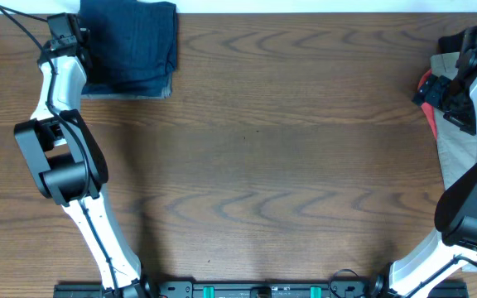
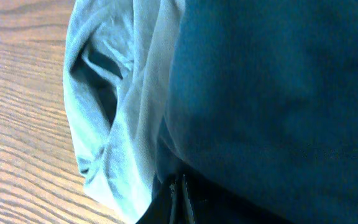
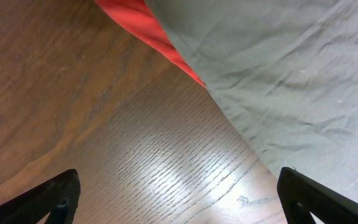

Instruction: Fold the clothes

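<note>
The navy-blue shorts [image 1: 129,43] lie folded at the table's far left, on top of a grey garment whose edge [image 1: 131,93] shows beneath them. My left gripper [image 1: 66,35] is at the stack's left edge. In the left wrist view the navy shorts [image 2: 278,93] fill the right side and the pale grey garment [image 2: 123,112] lies beside them. The left fingers [image 2: 180,200] are pressed together, low against the fabric, with nothing visibly between them. My right gripper [image 1: 452,98] is at the far right, open and empty over the edge of a cloth pile.
A grey-olive cloth [image 3: 291,81] with a red cloth [image 3: 142,25] under its edge lies at the right side of the table [image 1: 255,165]. That pile also shows in the overhead view [image 1: 445,62], partly hidden by the right arm.
</note>
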Available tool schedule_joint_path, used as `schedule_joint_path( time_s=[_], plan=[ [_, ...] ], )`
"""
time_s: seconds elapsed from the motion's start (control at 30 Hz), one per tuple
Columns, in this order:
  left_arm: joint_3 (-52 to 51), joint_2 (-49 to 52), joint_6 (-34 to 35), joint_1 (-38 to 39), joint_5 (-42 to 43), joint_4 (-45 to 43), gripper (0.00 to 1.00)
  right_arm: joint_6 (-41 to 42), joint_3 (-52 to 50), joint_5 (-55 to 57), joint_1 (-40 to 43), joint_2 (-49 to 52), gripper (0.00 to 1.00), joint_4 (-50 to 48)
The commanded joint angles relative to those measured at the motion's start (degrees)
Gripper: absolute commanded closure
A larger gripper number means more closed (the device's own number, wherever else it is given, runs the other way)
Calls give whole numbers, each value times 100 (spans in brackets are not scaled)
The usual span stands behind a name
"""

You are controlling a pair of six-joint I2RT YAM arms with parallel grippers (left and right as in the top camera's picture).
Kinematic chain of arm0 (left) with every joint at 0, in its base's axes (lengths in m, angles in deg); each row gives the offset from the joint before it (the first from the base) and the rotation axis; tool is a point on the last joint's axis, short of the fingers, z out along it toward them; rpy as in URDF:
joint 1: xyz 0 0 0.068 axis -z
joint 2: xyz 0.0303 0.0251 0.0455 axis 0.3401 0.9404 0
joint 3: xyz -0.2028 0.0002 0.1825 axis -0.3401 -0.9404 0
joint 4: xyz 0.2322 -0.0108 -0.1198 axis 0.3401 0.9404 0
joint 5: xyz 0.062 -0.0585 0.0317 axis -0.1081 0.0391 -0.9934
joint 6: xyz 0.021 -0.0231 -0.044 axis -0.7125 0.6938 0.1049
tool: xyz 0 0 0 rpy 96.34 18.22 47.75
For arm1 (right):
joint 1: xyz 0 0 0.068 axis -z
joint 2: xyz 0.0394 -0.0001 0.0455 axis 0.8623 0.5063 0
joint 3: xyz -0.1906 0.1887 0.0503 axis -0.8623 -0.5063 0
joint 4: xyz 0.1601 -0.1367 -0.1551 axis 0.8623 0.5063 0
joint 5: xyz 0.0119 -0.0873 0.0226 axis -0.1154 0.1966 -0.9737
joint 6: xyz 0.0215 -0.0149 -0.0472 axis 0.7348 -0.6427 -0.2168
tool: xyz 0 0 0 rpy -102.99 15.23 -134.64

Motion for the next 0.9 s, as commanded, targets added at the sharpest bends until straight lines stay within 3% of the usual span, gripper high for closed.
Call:
schedule_joint_path(
  time_s=[0.0,0.37,0.4,0.5,0.53,0.77,0.87],
  plan=[
    [-11,-577,407,114,-7,61,94,-70,85,55,0,2,1,0],
    [-11,-2557,1641,632,-7,498,93,-70,85,55,0,2,1,0],
    [-11,-2715,1687,686,-7,629,85,-70,85,55,0,2,1,0],
    [-11,-3222,1790,872,-4,1296,16,-70,85,55,0,2,1,0],
    [-11,-3359,1888,933,-4,1556,2,-70,85,55,0,2,1,0],
    [-11,-4227,2796,1364,-4,3617,2,-70,85,55,0,2,1,0],
    [-11,-4487,3560,1504,199,4225,2,-70,85,55,0,2,1,0]
  ],
)
